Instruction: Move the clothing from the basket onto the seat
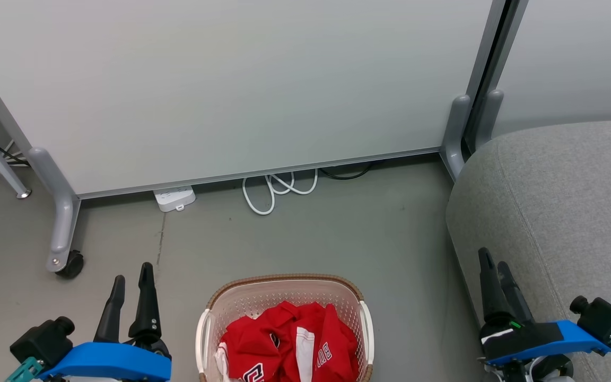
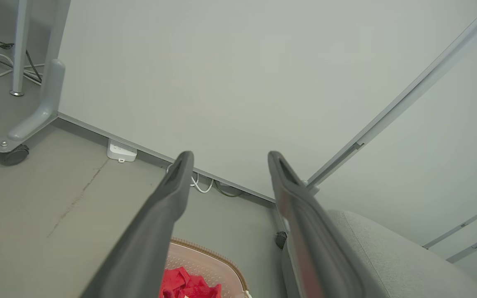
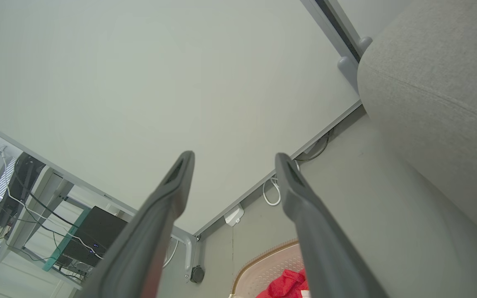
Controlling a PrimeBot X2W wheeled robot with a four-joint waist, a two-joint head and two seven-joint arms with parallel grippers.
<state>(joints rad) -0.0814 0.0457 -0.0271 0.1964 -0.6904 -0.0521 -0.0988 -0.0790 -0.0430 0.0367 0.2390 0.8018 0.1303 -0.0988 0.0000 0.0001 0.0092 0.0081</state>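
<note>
The cream basket (image 1: 284, 289) with its brown rim stands on the floor at the bottom centre of the head view, and the red clothing (image 1: 289, 342) with white panels and lettering lies bunched inside it. The basket rim (image 2: 213, 252) and clothing (image 2: 184, 283) also peek in below my left fingers. The grey seat (image 1: 565, 212) fills the right side. My left gripper (image 1: 133, 273) hovers left of the basket, open and empty. My right gripper (image 1: 494, 265) hangs at the seat's front edge, right of the basket, open and empty. The right wrist view catches the basket (image 3: 263, 265), clothing (image 3: 284, 283) and seat (image 3: 437, 103).
A pale partition panel (image 1: 231, 79) on castor feet (image 1: 67, 262) stands behind the basket. A white power strip (image 1: 174, 198) and looped white cable (image 1: 273, 188) lie at its base. Grey floor (image 1: 337, 233) spreads between panel, basket and seat.
</note>
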